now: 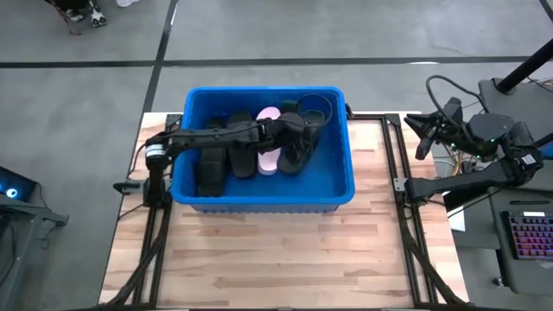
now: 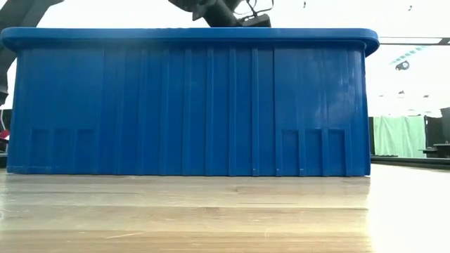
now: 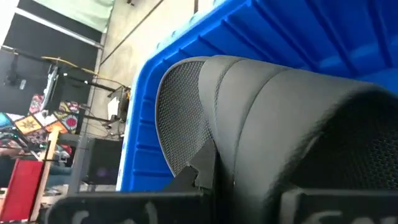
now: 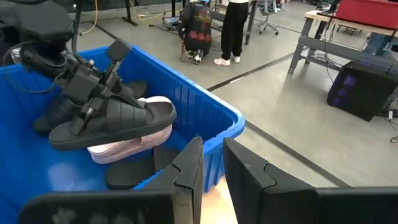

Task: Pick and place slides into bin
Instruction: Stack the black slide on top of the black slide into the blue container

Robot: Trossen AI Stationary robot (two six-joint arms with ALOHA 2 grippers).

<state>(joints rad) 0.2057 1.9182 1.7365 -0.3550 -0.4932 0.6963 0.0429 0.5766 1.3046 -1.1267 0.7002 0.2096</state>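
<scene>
my left gripper (image 4: 93,93) hangs inside the bin (image 1: 341,164), its fingers clamped on a black slide (image 4: 118,124) that rides level above the others. the right wrist view shows it best: the held slide sits just beside a pale pink slide (image 4: 134,146), with more black slides (image 1: 212,168) lying on the bin floor around it. its long axis runs roughly along the bin's short side, so i judge the drop needs only a release straight down. the left arm is far the nearer. the right gripper (image 4: 211,165) waits off the table's right edge, its fingers nearly closed on nothing. the high view gives the layout; the low view shows only the bin's blue wall, and the left wrist view only the slide's grey strap pressed close.
</scene>
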